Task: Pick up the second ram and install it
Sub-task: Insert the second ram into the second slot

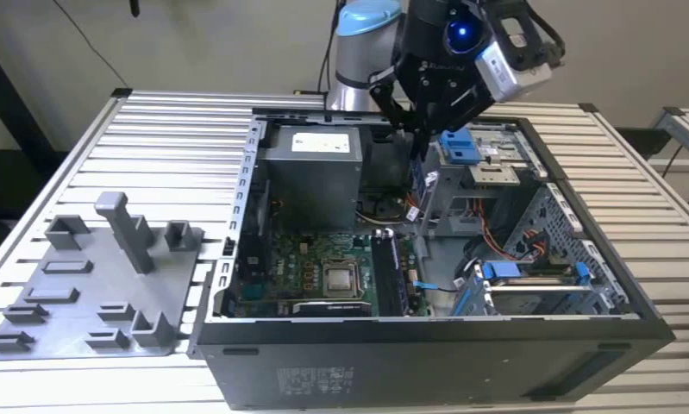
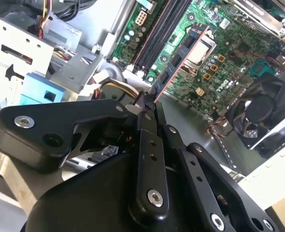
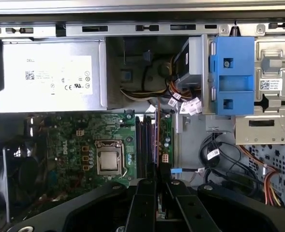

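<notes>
My gripper (image 1: 418, 129) hangs over the open computer case (image 1: 321, 362), above the motherboard (image 1: 321, 276). It is shut on the second ram (image 2: 181, 60), a long thin dark board with a reddish edge that sticks out beyond the fingertips. In the first wrist view the ram (image 3: 157, 125) shows edge-on, lined up over the row of black memory slots (image 3: 146, 145) beside the processor socket (image 3: 107, 162). The ram (image 1: 416, 159) is held in the air, well above the slots (image 1: 388, 272). The gripper (image 2: 149, 104) clamps the stick near its middle.
A grey holder plate (image 1: 91, 285) with upright posts lies on the slatted table at the exterior view's left. Inside the case are the grey power supply (image 1: 310, 168), blue drive brackets (image 1: 465, 147), bundled cables (image 3: 215, 154) and a fan (image 2: 263, 113).
</notes>
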Motion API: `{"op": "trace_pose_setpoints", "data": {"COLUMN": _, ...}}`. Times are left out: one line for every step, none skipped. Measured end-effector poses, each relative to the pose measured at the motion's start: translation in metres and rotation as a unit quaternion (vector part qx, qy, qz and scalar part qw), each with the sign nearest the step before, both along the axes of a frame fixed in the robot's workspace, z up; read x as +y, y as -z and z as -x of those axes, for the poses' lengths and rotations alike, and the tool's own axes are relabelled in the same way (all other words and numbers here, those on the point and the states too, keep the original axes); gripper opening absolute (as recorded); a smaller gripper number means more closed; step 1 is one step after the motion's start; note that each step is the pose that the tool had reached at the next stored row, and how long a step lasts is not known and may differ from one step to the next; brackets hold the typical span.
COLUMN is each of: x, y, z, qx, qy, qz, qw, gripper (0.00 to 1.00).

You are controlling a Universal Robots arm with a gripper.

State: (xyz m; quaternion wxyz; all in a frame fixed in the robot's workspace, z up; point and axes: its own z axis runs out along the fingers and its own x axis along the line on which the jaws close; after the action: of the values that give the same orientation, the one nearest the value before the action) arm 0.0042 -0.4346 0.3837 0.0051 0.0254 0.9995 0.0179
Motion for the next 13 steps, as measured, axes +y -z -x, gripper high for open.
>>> {"op": "trace_pose_setpoints", "data": {"x": -0.0001, "y": 0.0008, "z": 0.0000, "qx": 0.0000, "qy": 0.002, "qz": 0.0003, "qw": 1.0000, "gripper": 0.14}}
{"op": "trace_pose_setpoints", "data": {"x": 0.0000, "y": 0.0013, "z": 0.0000, "qx": 0.0000, "qy": 0.004, "qz": 0.0005, "qw": 1.0000, "gripper": 0.14}}
{"op": "trace_pose_setpoints", "data": {"x": -0.0001, "y": 0.0017, "z": 0.0000, "qx": 0.0000, "qy": 0.004, "qz": 0.0008, "qw": 1.0000, "gripper": 0.14}}
{"op": "trace_pose_setpoints", "data": {"x": -0.0001, "y": 0.0024, "z": -0.0001, "qx": 0.0000, "qy": 0.004, "qz": 0.0010, "qw": 1.0000, "gripper": 0.14}}
{"op": "trace_pose_setpoints", "data": {"x": -0.0001, "y": 0.0030, "z": 0.0000, "qx": 0.0000, "qy": 0.004, "qz": 0.0013, "qw": 1.0000, "gripper": 0.14}}
{"op": "trace_pose_setpoints", "data": {"x": -0.0001, "y": 0.0037, "z": 0.0000, "qx": 0.0000, "qy": 0.004, "qz": 0.0022, "qw": 1.0000, "gripper": 0.14}}
{"op": "trace_pose_setpoints", "data": {"x": -0.0001, "y": 0.0046, "z": 0.0000, "qx": 0.0000, "qy": 0.004, "qz": 0.0037, "qw": 1.0000, "gripper": 0.14}}
{"op": "trace_pose_setpoints", "data": {"x": -0.0001, "y": 0.0053, "z": 0.0000, "qx": 0.0000, "qy": 0.004, "qz": 0.0061, "qw": 1.0000, "gripper": 0.14}}
{"op": "trace_pose_setpoints", "data": {"x": -0.0001, "y": 0.0061, "z": 0.0000, "qx": -0.0001, "qy": 0.004, "qz": 0.0086, "qw": 1.0000, "gripper": 0.14}}
{"op": "trace_pose_setpoints", "data": {"x": -0.0001, "y": 0.0069, "z": -0.0001, "qx": 0.0000, "qy": 0.004, "qz": 0.0113, "qw": 0.9999, "gripper": 0.14}}
{"op": "trace_pose_setpoints", "data": {"x": -0.0001, "y": 0.0077, "z": -0.0001, "qx": -0.0001, "qy": 0.004, "qz": 0.0141, "qw": 0.9999, "gripper": 0.14}}
{"op": "trace_pose_setpoints", "data": {"x": -0.0001, "y": 0.0085, "z": -0.0001, "qx": -0.0001, "qy": 0.004, "qz": 0.0164, "qw": 0.9999, "gripper": 0.14}}
{"op": "trace_pose_setpoints", "data": {"x": -0.0001, "y": 0.0093, "z": -0.0001, "qx": 0.0000, "qy": 0.004, "qz": 0.0173, "qw": 0.9998, "gripper": 0.14}}
